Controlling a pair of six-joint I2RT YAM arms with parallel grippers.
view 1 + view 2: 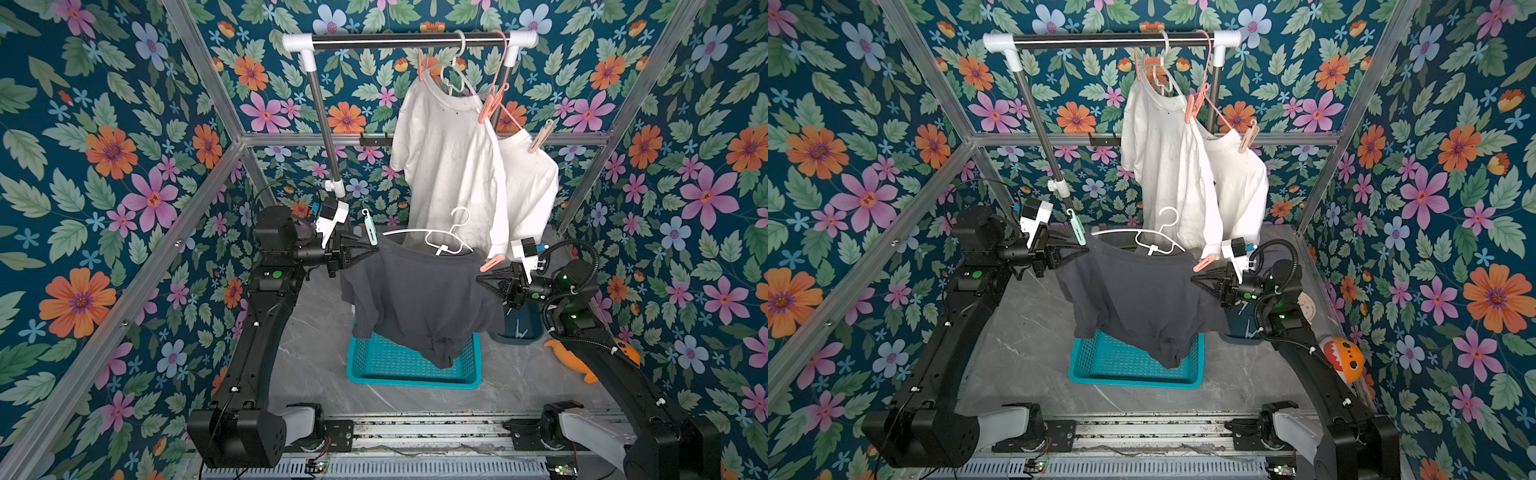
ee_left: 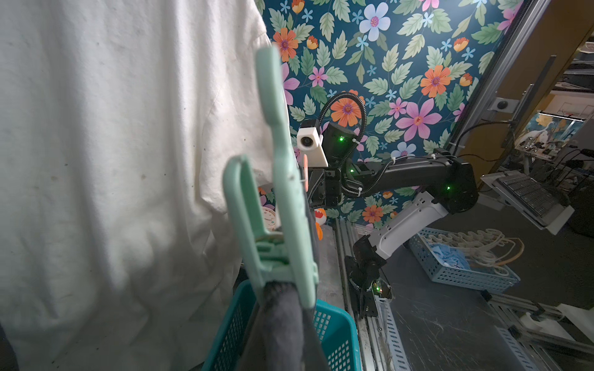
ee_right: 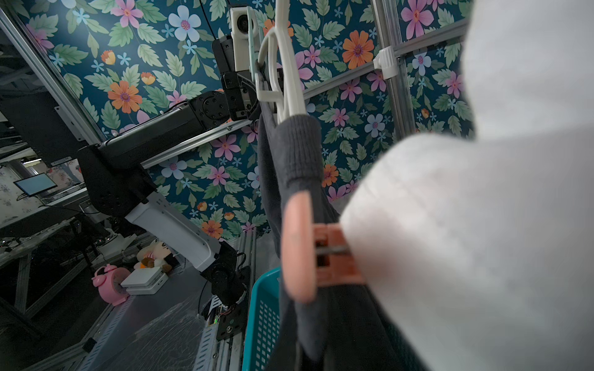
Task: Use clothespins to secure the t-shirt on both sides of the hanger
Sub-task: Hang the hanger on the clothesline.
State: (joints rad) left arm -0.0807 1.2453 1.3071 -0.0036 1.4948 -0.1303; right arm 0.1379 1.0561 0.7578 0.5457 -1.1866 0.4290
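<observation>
Over the teal basket (image 1: 411, 380), in both top views, I hold the dark grey t-shirt (image 1: 415, 299) up on its white hanger (image 1: 441, 249), with one arm at each shoulder. My left gripper (image 1: 375, 249) is closed tight on the t-shirt's shoulder edge, and the mint clothespin (image 1: 370, 227) stands clipped just above its tips. My right gripper (image 1: 478, 281) is closed as well, its tips against the opposite shoulder; I cannot tell whether cloth sits between them. The salmon-pink clothespin (image 1: 492, 264) sits just above those tips, at the shoulder edge. From my left wrist, the mint clothespin (image 2: 283, 208) bites a fold of the t-shirt (image 2: 283, 321), with a hanging white shirt (image 2: 112, 160) behind it. From my right wrist, the salmon-pink clothespin (image 3: 297, 247) sits on the t-shirt (image 3: 299, 154) below the end of the hanger (image 3: 289, 80), partly hidden by a white sleeve (image 3: 466, 241); my own fingers are out of frame.
</observation>
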